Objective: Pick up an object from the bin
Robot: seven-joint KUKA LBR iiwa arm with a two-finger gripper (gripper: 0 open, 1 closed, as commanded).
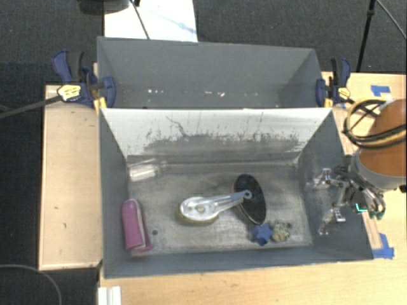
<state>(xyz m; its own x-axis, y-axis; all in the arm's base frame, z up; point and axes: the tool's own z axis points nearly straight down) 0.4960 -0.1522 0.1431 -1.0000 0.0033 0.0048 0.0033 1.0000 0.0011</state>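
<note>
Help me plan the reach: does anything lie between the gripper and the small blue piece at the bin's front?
Yes. A small greenish-grey clump lies right beside the blue piece, on the side toward the gripper, which is over the bin's right wall.

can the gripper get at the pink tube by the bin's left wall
Probably yes: the pink tube lies alone, nothing on it, though close to the left wall; the gripper hangs at the far right.
</note>
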